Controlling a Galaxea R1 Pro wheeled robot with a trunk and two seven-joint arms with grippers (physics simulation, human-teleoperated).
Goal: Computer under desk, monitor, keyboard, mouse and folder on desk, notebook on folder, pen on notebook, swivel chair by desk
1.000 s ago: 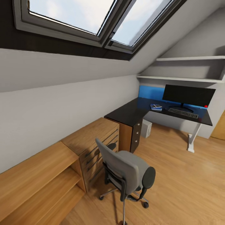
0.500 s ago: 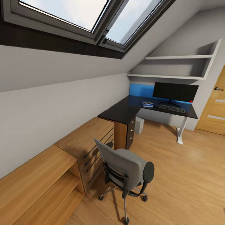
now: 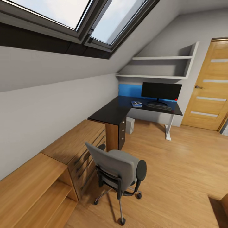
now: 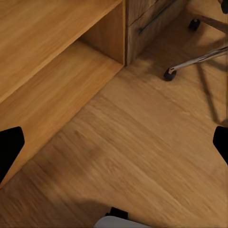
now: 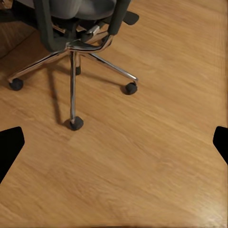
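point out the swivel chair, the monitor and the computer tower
swivel chair (image 3: 117, 164): head view, on its grey backrest.
monitor (image 3: 161, 91): head view, middle of its black screen.
computer (image 3: 129, 125): head view, on its pale side, under the desk.

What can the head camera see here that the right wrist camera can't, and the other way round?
Head view alone: the desk with the monitor, keyboard and blue folder on it, the computer beneath, plus a door and skylights.
Right wrist view alone: the open right gripper, its dark fingertips at the picture's edges.
Both: the swivel chair, its chrome base close up, and the wood floor.
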